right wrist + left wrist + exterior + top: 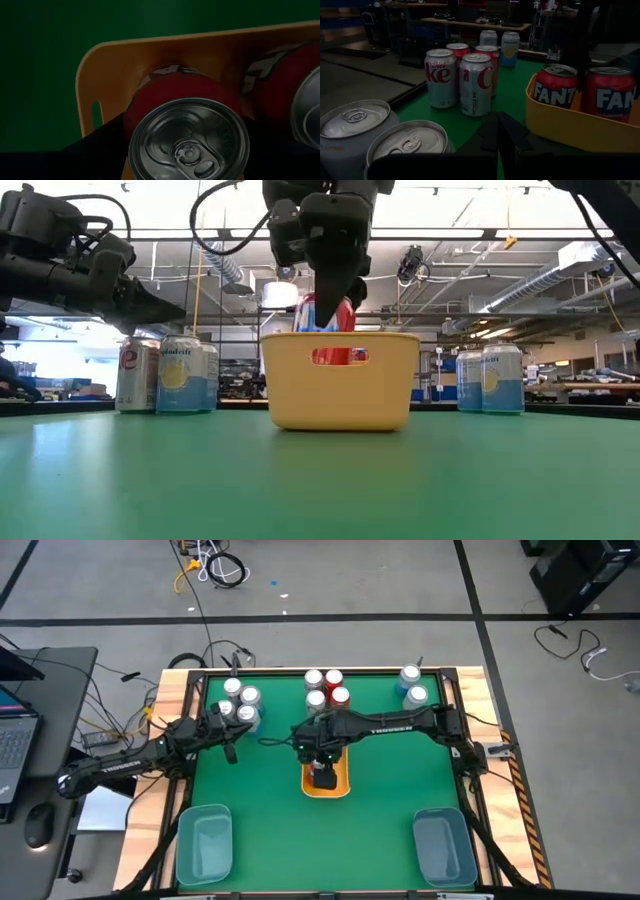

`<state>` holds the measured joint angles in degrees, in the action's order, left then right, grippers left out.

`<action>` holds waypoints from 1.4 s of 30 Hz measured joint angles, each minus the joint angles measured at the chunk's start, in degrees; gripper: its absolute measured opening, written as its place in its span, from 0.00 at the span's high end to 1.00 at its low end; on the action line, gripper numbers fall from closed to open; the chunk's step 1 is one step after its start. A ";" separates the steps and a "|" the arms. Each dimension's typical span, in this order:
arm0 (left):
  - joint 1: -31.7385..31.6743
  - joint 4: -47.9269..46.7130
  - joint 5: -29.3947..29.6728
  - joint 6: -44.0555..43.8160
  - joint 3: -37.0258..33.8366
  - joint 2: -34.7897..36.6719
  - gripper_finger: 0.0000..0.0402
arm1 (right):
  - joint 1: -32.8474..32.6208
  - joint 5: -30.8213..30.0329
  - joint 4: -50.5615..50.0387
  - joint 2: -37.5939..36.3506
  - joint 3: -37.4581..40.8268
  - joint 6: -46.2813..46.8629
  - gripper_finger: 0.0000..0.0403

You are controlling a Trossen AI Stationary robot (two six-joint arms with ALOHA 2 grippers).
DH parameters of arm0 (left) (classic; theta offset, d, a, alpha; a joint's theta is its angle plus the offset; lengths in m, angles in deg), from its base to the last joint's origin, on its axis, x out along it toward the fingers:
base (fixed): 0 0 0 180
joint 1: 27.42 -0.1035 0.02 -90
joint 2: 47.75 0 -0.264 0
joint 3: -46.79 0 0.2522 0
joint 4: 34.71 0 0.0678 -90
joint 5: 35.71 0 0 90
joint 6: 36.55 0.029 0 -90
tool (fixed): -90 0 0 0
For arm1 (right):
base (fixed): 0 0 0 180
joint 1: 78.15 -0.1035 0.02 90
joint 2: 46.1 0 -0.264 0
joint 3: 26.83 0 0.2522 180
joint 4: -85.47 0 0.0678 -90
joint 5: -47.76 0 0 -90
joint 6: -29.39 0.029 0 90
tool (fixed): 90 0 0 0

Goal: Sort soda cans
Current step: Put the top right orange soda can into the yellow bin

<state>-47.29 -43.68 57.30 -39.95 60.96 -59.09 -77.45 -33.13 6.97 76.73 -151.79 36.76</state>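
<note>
A yellow bin (306, 785) sits mid-table. My right gripper (322, 768) reaches down into it (335, 305), shut on a red Fanta can (187, 145). A second red can (280, 80) stands beside it in the bin (115, 60). My left gripper (232, 745) hovers shut (501, 131) just near of a cluster of silver and light blue cans (241, 705) at the far left. Silver and red cans (326, 689) stand at the far centre, and two light blue cans (412, 686) at the far right. My right gripper holds the red can by its upper body, just below the silver top (150, 100), pinched between the two fingers (100, 147) from above, pointing down. The can is upright, its lower part inside the yellow bin (340, 385). Whether its base rests on the bin floor is hidden.
Two translucent blue-grey bins sit at the near left (205, 840) and near right (443, 845) corners. Wooden rails edge the green mat. Open mat lies between the yellow bin and the near bins. A desk with a laptop stands beyond the table's left side.
</note>
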 joint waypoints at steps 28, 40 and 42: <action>0.02 0.07 -0.25 0.37 0.00 -1.05 0.98 | -0.91 -0.45 -1.15 -0.11 -7.92 -3.78 0.11; 0.02 0.03 -0.27 0.40 0.00 -1.05 0.98 | -1.45 0.98 -22.16 -0.26 -12.56 -16.37 0.46; 0.02 0.01 -0.27 0.63 0.00 -1.05 0.98 | -1.50 3.92 -20.87 -0.24 -9.83 -18.69 0.64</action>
<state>-47.28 -43.67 57.03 -39.33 60.96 -60.14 -78.95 -29.21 -13.90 76.49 -161.61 18.07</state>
